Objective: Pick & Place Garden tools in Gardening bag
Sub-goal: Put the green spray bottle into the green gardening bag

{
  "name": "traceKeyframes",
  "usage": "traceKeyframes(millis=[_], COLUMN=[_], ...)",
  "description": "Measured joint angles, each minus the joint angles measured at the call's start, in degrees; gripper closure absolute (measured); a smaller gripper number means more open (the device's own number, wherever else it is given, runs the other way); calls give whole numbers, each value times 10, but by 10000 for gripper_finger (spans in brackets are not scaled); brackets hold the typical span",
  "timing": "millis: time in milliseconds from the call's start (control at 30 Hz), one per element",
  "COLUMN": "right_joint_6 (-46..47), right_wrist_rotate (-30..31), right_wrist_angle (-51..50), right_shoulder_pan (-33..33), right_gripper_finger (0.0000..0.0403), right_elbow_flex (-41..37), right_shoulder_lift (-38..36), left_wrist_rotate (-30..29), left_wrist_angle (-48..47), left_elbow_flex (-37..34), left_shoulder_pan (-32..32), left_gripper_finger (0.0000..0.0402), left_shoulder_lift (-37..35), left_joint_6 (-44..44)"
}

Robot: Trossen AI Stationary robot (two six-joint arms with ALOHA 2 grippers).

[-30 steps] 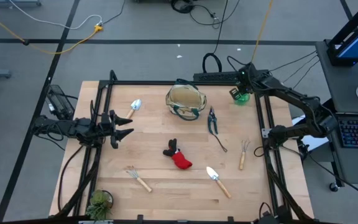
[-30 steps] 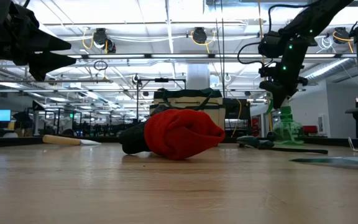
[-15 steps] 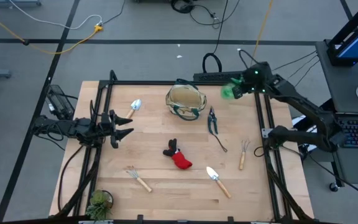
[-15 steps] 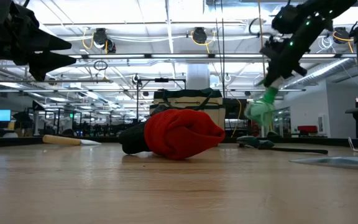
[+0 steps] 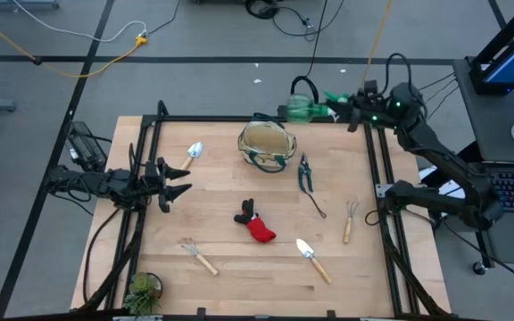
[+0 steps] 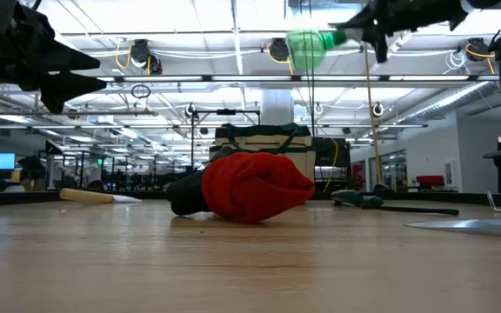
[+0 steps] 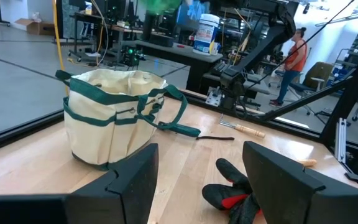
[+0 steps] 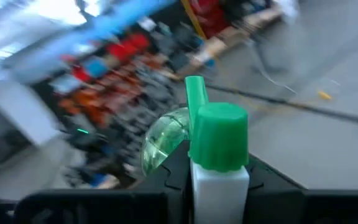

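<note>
Right gripper (image 5: 342, 104) clamps green spray bottle (image 5: 303, 110) aloft; low view alone shows its height

The right gripper (image 5: 339, 101) is raised high at the far edge, fingers clamped. The left gripper (image 5: 178, 181) hovers at the left side, fingers apart.

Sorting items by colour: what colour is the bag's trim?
Dark green trim on the cream bag, clearest in the left wrist view.
</note>
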Motion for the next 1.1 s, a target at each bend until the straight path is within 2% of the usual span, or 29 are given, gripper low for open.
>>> traceKeyframes(millis=[167,500,633,800,1100], right_joint_6=[8,-32,-100,-199,-337], right_wrist_rotate=[-10,-9,-9,-5,94], right_wrist_angle=[74,105,52,-65,-254], right_shoulder_pan=[48,108,123,147,186], right_gripper_finger=[363,363,364,360,359], right_elbow_flex=[0,23,80,160,262], right_shoulder_lift=[24,100,136,186,269], left_wrist_rotate=[0,0,0,0,0], left_wrist_angle=[0,0,1,1,0], left_elbow_flex=[0,0,0,0,0], left_shoulder_pan=[0,0,0,0,0], left_gripper_finger=[160,160,160,160,160], left_shoulder_lift=[0,0,0,0,0], left_joint_6=[0,-1,-2,-2,-2])
